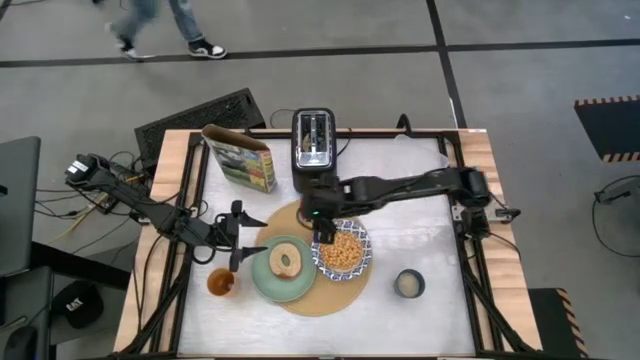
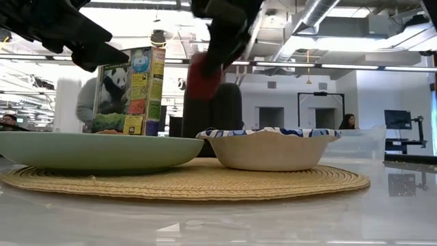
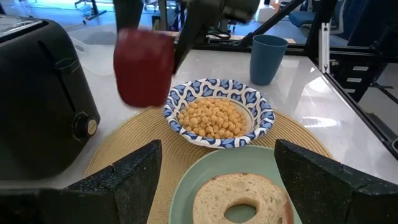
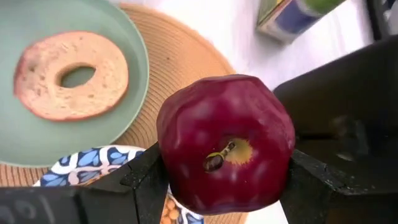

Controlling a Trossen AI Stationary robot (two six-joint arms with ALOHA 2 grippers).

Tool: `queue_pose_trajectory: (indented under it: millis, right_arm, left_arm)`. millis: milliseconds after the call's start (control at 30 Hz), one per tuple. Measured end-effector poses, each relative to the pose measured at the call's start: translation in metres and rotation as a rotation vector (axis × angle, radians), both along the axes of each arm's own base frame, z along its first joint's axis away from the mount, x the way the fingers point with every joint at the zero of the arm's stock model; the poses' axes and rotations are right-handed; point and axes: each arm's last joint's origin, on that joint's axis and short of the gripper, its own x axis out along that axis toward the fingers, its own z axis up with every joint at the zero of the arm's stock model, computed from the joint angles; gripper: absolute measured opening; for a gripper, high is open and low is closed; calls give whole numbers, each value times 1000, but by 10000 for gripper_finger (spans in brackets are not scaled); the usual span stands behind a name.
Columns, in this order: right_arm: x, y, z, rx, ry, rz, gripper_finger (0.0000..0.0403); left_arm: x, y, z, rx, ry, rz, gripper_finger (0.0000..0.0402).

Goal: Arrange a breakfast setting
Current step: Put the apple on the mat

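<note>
Right gripper clamped on red apple, held in air above round tan woven mat. Just below apple: blue-and-white patterned bowl of cereal on mat. Beyond bowl: pale green plate with bagel. Behind apple: black toaster. Left gripper beside plate, fingers spread, holding nothing.

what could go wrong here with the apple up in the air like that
The right gripper holds the red apple above the mat, beside the cereal-filled bowl. If the grip slips, the apple may hit the bowl's rim and scatter cereal, or roll off. The toaster stands close, so a swing could knock it. The open left gripper waits near the plate.
</note>
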Motion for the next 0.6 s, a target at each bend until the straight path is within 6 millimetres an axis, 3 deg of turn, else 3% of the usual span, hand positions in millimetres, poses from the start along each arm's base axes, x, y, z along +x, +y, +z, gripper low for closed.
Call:
queue_pose_trajectory:
  millis: [267,600]
  right_arm:
    - [33,-8,-43,-1,168,-36,267]
    - [44,-10,-88,43,270,-31,267]
  left_arm:
    - [0,0,0,-4,2,-14,295]
    - [0,0,0,-4,2,-13,295]
